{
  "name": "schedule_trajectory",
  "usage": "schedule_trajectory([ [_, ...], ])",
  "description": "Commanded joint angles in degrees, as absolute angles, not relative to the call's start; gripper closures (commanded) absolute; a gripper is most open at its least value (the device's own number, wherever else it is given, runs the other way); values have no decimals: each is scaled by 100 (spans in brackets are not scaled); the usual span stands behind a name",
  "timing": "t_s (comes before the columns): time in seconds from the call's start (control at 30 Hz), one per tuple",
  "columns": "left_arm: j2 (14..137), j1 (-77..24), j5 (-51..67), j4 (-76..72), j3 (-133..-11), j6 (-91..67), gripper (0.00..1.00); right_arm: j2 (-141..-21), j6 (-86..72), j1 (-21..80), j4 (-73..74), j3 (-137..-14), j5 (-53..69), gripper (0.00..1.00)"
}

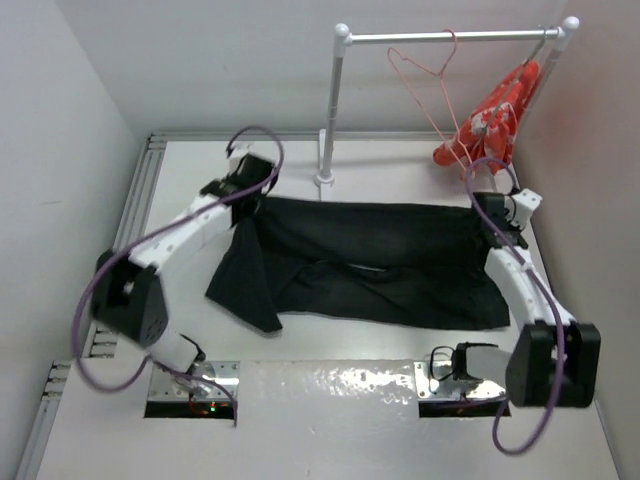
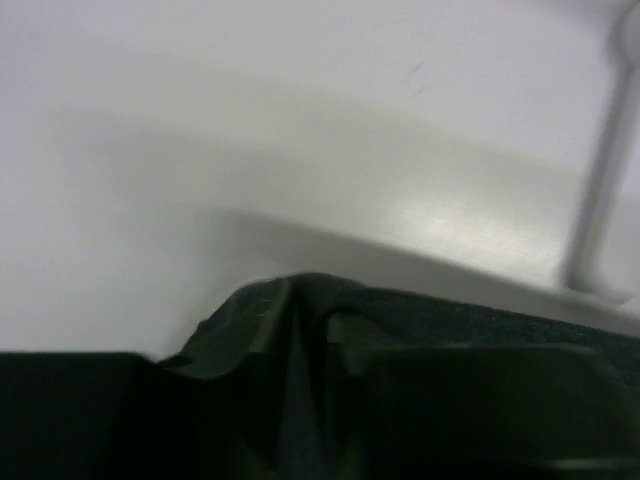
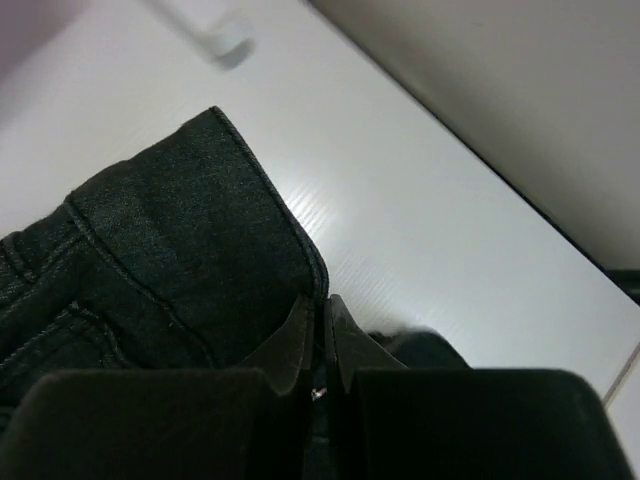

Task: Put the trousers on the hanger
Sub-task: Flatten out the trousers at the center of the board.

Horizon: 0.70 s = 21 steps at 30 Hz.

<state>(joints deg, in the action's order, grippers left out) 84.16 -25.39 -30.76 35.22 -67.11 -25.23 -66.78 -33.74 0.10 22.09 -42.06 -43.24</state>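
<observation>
The left gripper [image 1: 246,196] is sitting at the far left corner of the long black fabric trousers [image 1: 380,262]. In its wrist view, the left gripper [image 2: 303,335] is pinching a bunched fold of the dark cloth [image 2: 480,330], its fingers slightly apart with the cloth between them. From that corner a pointed flap of fabric is running toward the near side.

The trousers are lying spread across the middle of the white table [image 1: 400,170], stretching from one gripper to the other, with creases crossing the centre.

Behind them a white metal clothes rail [image 1: 450,37] is standing at the far edge. The thin pale-pink wire hanger [image 1: 414,62] is hanging from its bar by the hook, well apart from the trousers. Just beside it to the right, a bunched orange-red cloth bundle [image 1: 492,118] with white marks is dangling from the same bar.

The right gripper [image 1: 496,228] is resting at the far right corner of the trousers. Seen from its wrist, the right gripper [image 3: 325,325] is clamping the stitched edge of the garment [image 3: 170,260], its fingers closed tight on it.
</observation>
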Motion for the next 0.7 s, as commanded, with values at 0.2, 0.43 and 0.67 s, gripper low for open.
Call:
schedule_trajectory([
  [0.2, 10794, -2505, -3560, 3700, -9879, -1820, 21, -7928, -3974, -1107, 1232, -5037, -3631, 29],
  [0.43, 8607, -3241, -3188, 3172, -7561, -1985, 71, -6796, -3691, -818, 591, -4264, -1295, 30],
  [0.67, 7568, -4386, -3279, 3306, -5400, -2970, 71, -5679, -3682, 228, 519, -3272, -215, 100],
])
